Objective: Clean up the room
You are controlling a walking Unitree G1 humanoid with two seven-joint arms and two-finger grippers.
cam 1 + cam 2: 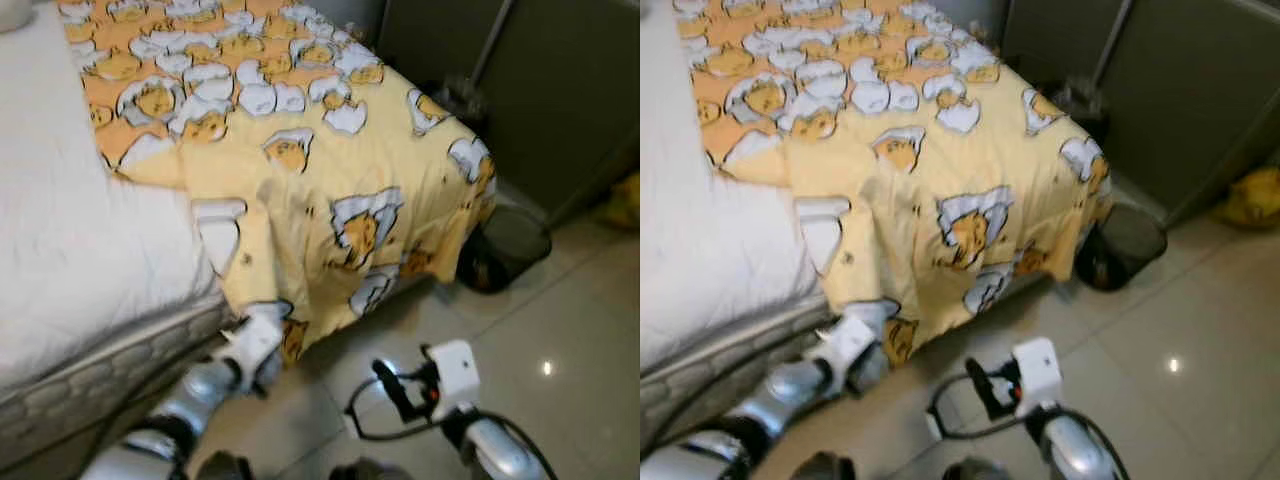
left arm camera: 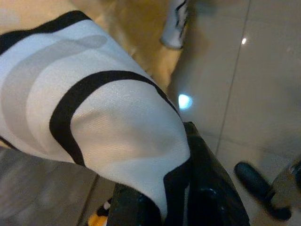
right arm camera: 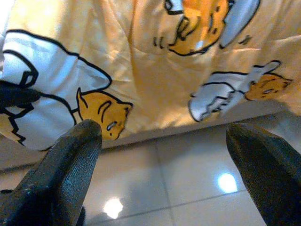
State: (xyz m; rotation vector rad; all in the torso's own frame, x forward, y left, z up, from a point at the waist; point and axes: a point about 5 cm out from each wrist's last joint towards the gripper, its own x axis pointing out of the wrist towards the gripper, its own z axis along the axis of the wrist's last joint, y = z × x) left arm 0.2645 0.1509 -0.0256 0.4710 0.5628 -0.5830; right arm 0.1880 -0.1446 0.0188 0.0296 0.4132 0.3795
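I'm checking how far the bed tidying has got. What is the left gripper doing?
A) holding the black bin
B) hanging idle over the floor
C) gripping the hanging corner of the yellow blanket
C: the left gripper is closed on the low corner of the yellow blanket, with its cloth bunched between the fingers.

No legible text, labels, brands or numbers anywhere; the yellow blanket [image 1: 300, 170] draped over the bed [image 1: 70, 250] carries cartoon egg-character prints only, no lettering readable on them.
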